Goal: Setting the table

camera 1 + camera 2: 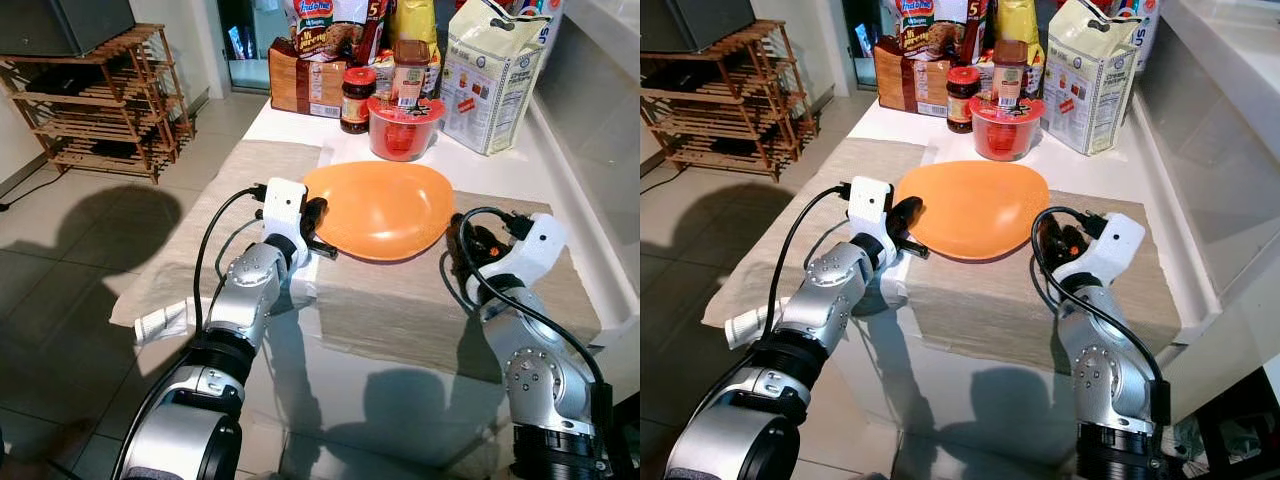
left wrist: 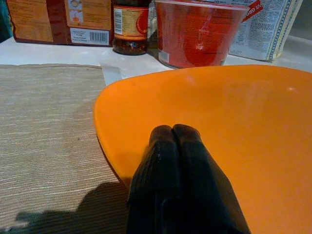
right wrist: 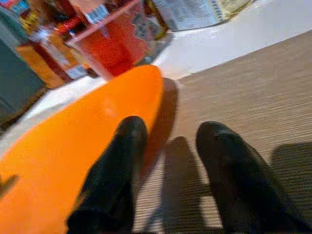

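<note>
While both arms reach forward over the beige woven placemat (image 1: 400, 320) on the white tabletop (image 1: 290, 125), the left tool (image 2: 173, 134), fingers pressed together, hovers over the nine o'clock rim of the glossy orange plastic plate (image 1: 385, 205). The right tool (image 3: 168, 134), fingers parted, straddles its three o'clock rim, one finger over it. The plate's long axis runs nine to three. At twelve o'clock stands a red tub (image 1: 405, 125); whether the right tool grips is unclear.
</note>
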You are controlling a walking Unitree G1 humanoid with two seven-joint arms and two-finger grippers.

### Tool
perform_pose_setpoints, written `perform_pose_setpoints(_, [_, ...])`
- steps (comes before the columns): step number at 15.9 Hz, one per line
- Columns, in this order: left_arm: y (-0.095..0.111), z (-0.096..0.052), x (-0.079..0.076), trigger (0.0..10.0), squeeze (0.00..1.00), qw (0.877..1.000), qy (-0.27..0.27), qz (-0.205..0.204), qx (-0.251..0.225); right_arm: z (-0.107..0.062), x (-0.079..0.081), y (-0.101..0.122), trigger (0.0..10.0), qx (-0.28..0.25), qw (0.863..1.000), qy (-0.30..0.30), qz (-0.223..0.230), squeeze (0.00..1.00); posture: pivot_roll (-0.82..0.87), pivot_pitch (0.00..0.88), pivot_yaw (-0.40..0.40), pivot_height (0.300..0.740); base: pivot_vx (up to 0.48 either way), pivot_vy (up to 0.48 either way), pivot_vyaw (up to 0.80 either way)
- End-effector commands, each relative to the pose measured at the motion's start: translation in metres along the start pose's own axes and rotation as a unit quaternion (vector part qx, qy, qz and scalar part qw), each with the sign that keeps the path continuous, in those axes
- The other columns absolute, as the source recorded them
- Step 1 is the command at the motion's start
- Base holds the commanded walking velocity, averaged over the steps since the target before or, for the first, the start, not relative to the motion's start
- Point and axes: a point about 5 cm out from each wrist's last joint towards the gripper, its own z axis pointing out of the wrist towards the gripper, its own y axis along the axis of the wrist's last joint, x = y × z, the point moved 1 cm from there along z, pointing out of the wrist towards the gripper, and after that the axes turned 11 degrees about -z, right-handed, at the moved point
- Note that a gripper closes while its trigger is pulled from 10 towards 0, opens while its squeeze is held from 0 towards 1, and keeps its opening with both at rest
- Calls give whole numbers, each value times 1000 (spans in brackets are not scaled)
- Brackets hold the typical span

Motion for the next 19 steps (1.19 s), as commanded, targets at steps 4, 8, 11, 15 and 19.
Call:
perform_pose_setpoints(4, [-40, -10, 6, 10000, 0, 996, 16, -16, 83, 3, 0, 2, 10000, 4, 999, -13, -34, 1000, -45, 0, 38, 722, 0, 0, 0])
perform_pose_setpoints(8, [-39, -9, 6, 10000, 0, 997, 13, -13, 81, 3, 12, 6, 10000, -12, 1000, 18, -6, 1000, -42, 0, 37, 722, 0, 0, 0])
perform_pose_setpoints(11, [-39, -9, 5, 10000, 0, 997, 11, -11, 80, 8, 31, 8, 10000, -13, 997, 68, 38, 0, -38, 0, 36, 722, 0, 0, 0])
perform_pose_setpoints(15, [-38, -9, 5, 10000, 0, 997, 10, -11, 78, 17, 37, -4, 10000, 24, 991, 71, 113, 0, -28, 0, 35, 722, 0, 0, 0])
perform_pose_setpoints(19, [-37, -10, 7, 10000, 0, 997, 11, -8, 78, 17, 37, 5, 10000, -2, 999, 48, 17, 0, -21, 0, 31, 722, 0, 0, 0])
